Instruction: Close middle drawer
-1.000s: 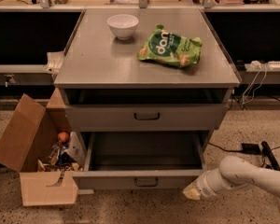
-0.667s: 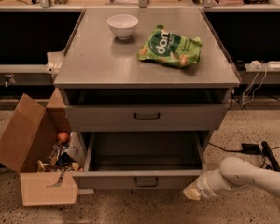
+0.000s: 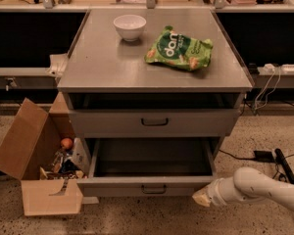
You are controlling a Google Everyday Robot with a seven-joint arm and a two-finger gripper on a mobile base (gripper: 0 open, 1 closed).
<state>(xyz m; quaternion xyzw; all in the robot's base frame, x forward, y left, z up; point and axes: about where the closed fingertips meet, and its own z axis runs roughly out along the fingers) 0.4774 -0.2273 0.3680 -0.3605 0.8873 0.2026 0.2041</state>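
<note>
Grey metal cabinet [image 3: 112,67] stands on speckled floor [image 3: 137,219], with a cardboard box [image 3: 24,151] beside its left edge. Our middle drawer [image 3: 112,186] is pulled far out, low down. On top lie a green bag [image 3: 179,50] and a white bowl [image 3: 130,26]. Our gripper [image 3: 202,198] is at the drawer front's right corner; we cannot tell its spread.

Grey metal cabinet [image 3: 103,58] with a grey middle drawer [image 3: 112,186] and a dark handle [image 3: 153,189]. On top are a white bowl [image 3: 130,26] and a green snack bag [image 3: 179,50] with white lettering. A brown cardboard box [image 3: 19,141] stands on the speckled beige floor [image 3: 137,217]. The cream-tipped gripper [image 3: 202,198], on a white arm [image 3: 255,187], is by the drawer's right front corner.
</note>
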